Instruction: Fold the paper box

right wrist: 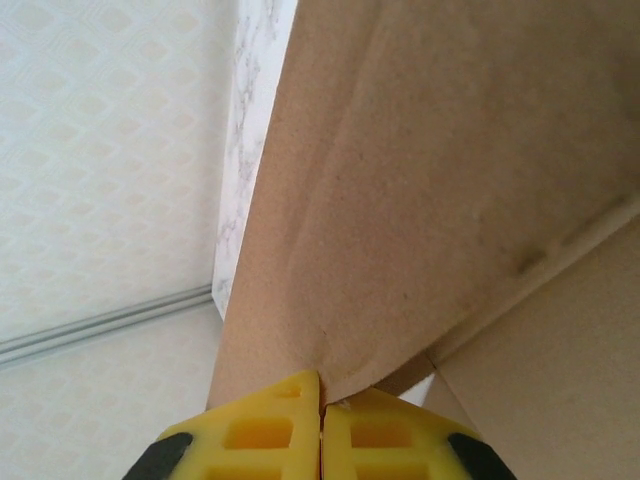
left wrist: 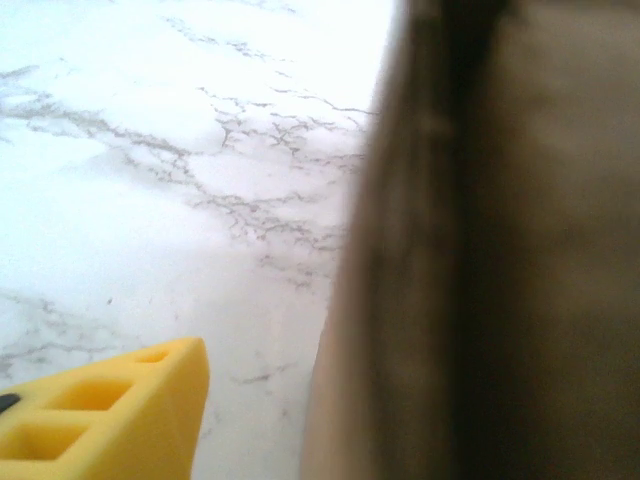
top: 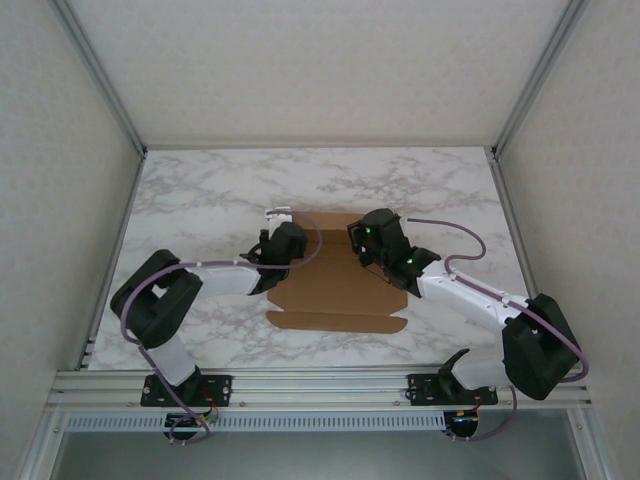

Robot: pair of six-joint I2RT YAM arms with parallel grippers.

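Observation:
The brown paper box (top: 340, 292) lies partly folded at the middle of the marble table (top: 200, 190), its front flap flat toward the arms. My left gripper (top: 288, 243) is at the box's left side. In the left wrist view one yellow finger (left wrist: 110, 410) stands well left of a raised, blurred cardboard wall (left wrist: 500, 250); the other finger is hidden behind it. My right gripper (top: 372, 235) is at the box's back right corner. In the right wrist view it (right wrist: 321, 385) is shut on the edge of a raised flap (right wrist: 430, 180).
White enclosure walls (top: 60, 150) rise close on the left, right and back. An aluminium rail (top: 320, 382) runs along the near edge by the arm bases. Purple cables (top: 465, 232) loop off both arms. Bare marble surrounds the box.

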